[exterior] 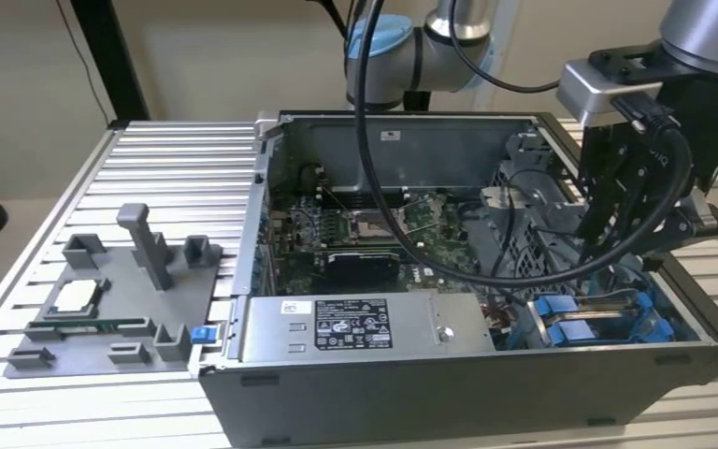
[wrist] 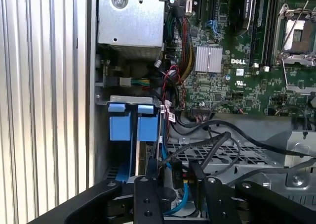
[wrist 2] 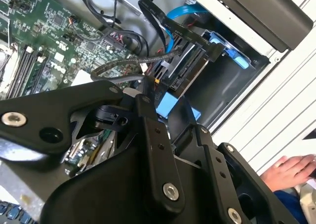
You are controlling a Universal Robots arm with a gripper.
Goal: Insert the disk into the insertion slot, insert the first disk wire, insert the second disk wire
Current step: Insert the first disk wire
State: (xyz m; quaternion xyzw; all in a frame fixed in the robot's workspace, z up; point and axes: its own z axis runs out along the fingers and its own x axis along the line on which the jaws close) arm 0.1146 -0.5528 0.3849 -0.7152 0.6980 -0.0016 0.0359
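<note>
Gripper (wrist: pixel 174 170), holding nothing, hangs among loose black wires (wrist: pixel 224 134); one snagging could wrench a connector askew.

A ribbed silver aluminium table (exterior: pixel 172 159) of parallel slats carries two things. An open dark-grey metal computer case (exterior: pixel 459 393) stands on it toward the exterior view's right. Just beside the case, on the exterior view's left, a flat grey plastic fixture tray (exterior: pixel 128 290) with upright pegs lies on the slats.
</note>
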